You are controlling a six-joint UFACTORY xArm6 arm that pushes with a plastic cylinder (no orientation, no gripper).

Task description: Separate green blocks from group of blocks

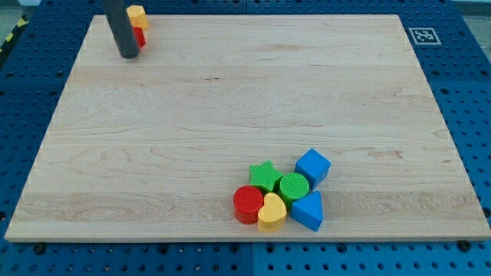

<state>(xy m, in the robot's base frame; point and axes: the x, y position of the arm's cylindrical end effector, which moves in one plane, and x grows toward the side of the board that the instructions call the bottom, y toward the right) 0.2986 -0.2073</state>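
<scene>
Wooden board (230, 100) on blue pegboard (468, 115)

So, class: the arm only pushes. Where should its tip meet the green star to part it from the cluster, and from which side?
Probably the green star's lower-right points, pushing toward the view's upper left: bare board lies there. The green cylinder, red cylinder and yellow heart crowd that side, so entry is tight. My tip is far off, top left.

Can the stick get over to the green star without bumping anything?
Probably yes. My tip is at the view's top left, beside the yellow block and red block. The green star sits on the group's upper left edge, and the board between shows nothing in the way.
</scene>
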